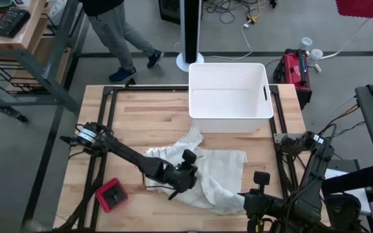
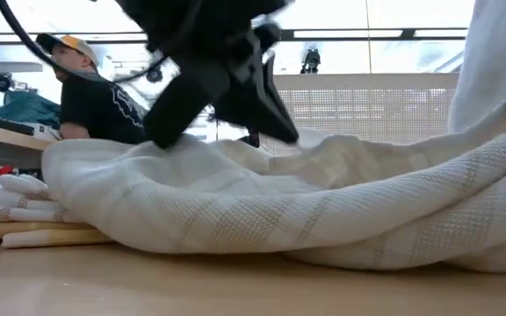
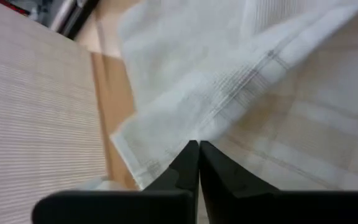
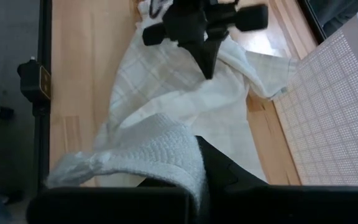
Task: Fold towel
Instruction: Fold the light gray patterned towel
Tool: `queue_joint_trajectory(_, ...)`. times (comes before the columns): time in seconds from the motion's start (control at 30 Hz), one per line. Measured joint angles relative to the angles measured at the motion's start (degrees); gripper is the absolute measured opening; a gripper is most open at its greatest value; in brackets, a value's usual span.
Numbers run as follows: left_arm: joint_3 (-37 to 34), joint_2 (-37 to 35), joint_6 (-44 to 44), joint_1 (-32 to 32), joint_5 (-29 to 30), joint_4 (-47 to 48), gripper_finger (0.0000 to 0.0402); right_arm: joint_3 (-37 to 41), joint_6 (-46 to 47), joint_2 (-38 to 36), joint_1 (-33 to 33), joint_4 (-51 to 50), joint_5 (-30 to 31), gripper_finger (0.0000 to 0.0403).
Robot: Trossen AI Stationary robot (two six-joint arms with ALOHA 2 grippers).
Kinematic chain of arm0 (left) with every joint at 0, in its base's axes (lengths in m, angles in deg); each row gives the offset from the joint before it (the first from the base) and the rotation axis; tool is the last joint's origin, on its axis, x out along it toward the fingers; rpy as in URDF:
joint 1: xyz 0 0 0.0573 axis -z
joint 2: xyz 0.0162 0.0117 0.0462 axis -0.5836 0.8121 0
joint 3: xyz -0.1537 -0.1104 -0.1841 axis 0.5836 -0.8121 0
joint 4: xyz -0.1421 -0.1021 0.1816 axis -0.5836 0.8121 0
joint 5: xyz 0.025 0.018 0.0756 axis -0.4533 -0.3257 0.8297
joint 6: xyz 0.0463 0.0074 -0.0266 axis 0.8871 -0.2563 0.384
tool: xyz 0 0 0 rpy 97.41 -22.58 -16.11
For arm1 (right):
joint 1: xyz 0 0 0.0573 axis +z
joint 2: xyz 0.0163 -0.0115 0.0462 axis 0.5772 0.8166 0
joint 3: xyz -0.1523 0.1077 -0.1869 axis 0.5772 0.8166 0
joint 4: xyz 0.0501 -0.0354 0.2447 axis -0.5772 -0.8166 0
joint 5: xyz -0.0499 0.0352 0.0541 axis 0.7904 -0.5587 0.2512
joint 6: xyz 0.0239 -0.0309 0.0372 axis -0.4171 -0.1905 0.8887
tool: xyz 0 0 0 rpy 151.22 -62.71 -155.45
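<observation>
Towel: one white towel (image 1: 206, 169), crumpled mid-table just in front of the white bin (image 1: 228, 97).
Left gripper: left gripper (image 3: 198, 147) fingers pinched together above the towel, empty.
Right gripper: right gripper (image 4: 197, 163) at the near corner, clamped on a bunched fold.
Handling: looks light, limp, drapes; best taken by hems or corners.
Count: one towel, one bin, one red block (image 1: 112, 195).

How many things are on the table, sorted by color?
White: 2, the towel and the bin
Red: 1, the small red block
Total: 3
</observation>
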Motion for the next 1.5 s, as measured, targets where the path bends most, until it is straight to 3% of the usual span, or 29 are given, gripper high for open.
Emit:
queue_joint_trajectory(0.13,6.1,-0.2,-0.3,2.4,5.0,10.9,0.0,0.0,-0.2,0.0,0.0,0.0,0.0,0.0)
queue_joint_trajectory(0.27,12.0,-0.3,-4.9,4.7,6.3,23.1,0.0,0.0,-0.2,-0.1,0.2,0.0,0.0,0.0)
queue_joint_trajectory(0.4,16.3,-0.4,-13.0,6.7,-0.3,33.6,0.0,0.0,0.2,-0.2,0.2,0.0,-0.4,0.0)
queue_joint_trajectory(0.53,16.3,-0.4,-14.8,7.2,-1.0,32.7,0.0,0.0,-0.4,-0.2,0.2,0.0,-0.4,0.0)
queue_joint_trajectory(0.7,12.4,-0.3,-9.9,4.8,1.6,22.4,0.0023,0.1,-0.9,-0.2,0.1,0.0,0.0,0.0)
queue_joint_trajectory(0.83,10.8,-0.3,-25.0,-0.1,9.1,21.5,0.0066,0.1,-0.9,-0.2,0.1,0.0,0.0,0.0)
queue_joint_trajectory(0.9,10.4,-0.7,-32.2,-2.9,5.0,21.8,0.0089,0.1,-0.9,-0.2,0.1,0.0,0.0,0.0)
queue_joint_trajectory(1.03,10.2,-1.1,-36.9,-7.7,-15.6,19.2,0.0134,0.1,-1.4,-0.2,0.1,0.0,0.0,0.0)
queue_joint_trajectory(1.1,10.1,-1.1,-37.2,-8.9,-20.8,18.2,0.0152,0.1,-1.3,-0.2,0.1,0.0,0.0,0.0)
queue_joint_trajectory(1.4,10.1,-2.0,-41.4,-10.0,-22.4,17.9,0.0202,0.1,-0.9,-0.2,0.1,0.0,0.0,0.0)
queue_joint_trajectory(1.5,9.6,-1.3,-44.7,-10.5,-25.5,18.0,0.0205,0.1,-0.9,-0.2,0.1,0.0,0.0,0.0)
